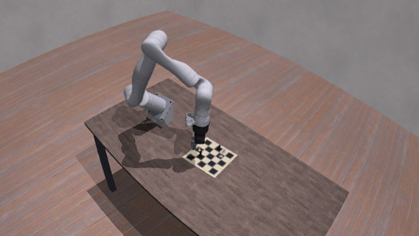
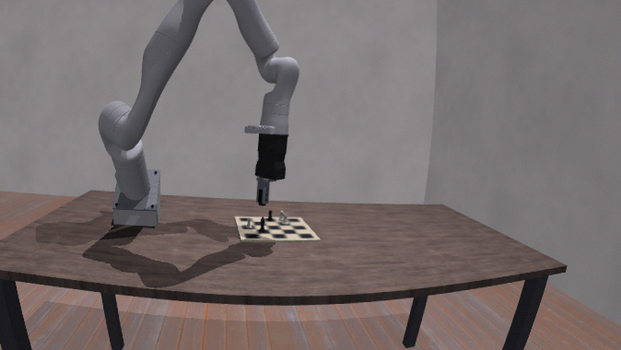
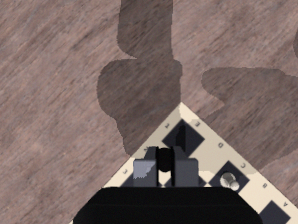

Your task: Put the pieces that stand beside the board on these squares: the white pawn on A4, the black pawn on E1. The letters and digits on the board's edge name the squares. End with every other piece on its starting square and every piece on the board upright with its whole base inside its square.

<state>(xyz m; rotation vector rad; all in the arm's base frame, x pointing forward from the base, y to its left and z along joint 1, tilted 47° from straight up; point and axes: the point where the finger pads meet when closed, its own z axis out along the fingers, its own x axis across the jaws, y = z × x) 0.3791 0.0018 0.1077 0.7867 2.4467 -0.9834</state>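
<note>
The small chessboard (image 1: 210, 156) lies on the table, also in the exterior view (image 2: 276, 228). My gripper (image 2: 262, 199) hangs above the board's near left corner, in the top view (image 1: 194, 144) over the corner nearest the arm's base. It is shut on a small dark piece, the black pawn (image 3: 162, 163), held clear of the board. In the wrist view the board's corner (image 3: 182, 132) lies right below the fingers. A white piece (image 2: 249, 223), a black piece (image 2: 263, 225), another black piece (image 2: 270, 215) and a white piece (image 2: 284, 216) stand upright on the board.
The arm's base (image 2: 136, 203) stands on the table to the left of the board. The arm's shadow (image 2: 161, 250) falls on the table between the base and the board. One white piece (image 3: 229, 179) shows close right of the fingers in the wrist view.
</note>
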